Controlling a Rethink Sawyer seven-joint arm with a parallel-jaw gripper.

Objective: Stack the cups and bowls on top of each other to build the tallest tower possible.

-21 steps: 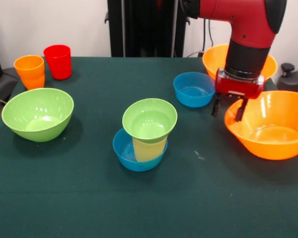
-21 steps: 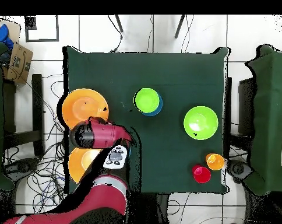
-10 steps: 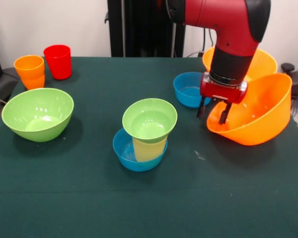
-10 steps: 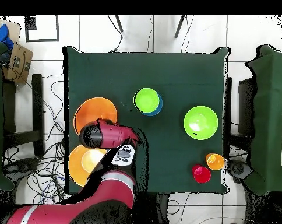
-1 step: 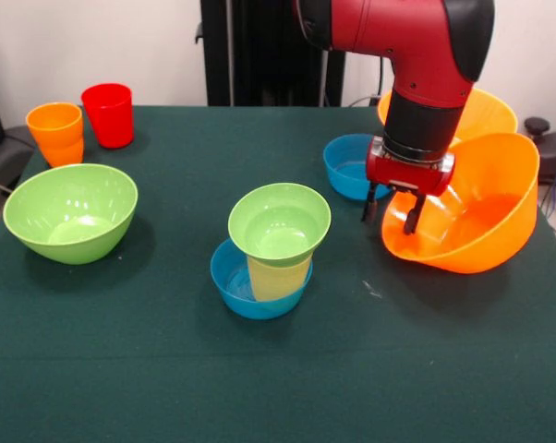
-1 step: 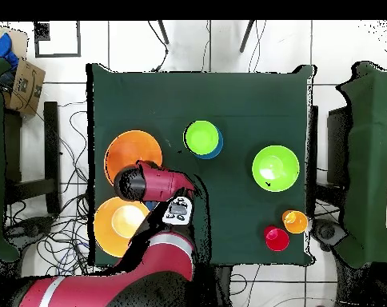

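My gripper [image 5: 389,214] is open over the near rim of a very large orange bowl [image 5: 472,217], one finger inside and one outside. The bowl is tilted, its right side raised; from above the orange bowl [image 6: 133,150] shows beside the arm. The tower [image 5: 276,249] stands mid-table, left of the gripper: a small blue bowl [image 5: 236,286], a pale yellow cup [image 5: 278,277] in it, and a small green bowl [image 5: 280,221] on top. The tower [image 6: 202,137] also shows from above. An orange cup [image 5: 56,132] and a red cup [image 5: 108,113] stand at the far left.
A second very large orange bowl [image 5: 490,109] sits behind the arm. Another small blue bowl [image 5: 350,166] lies just left of the gripper. A large green bowl [image 5: 70,210] rests at the left. In the overhead view the arm [image 6: 149,182] covers the gripper.
The gripper has pushed on the orange bowl's rim, tipped it up, and moved it leftward in the front view, toward the tower.
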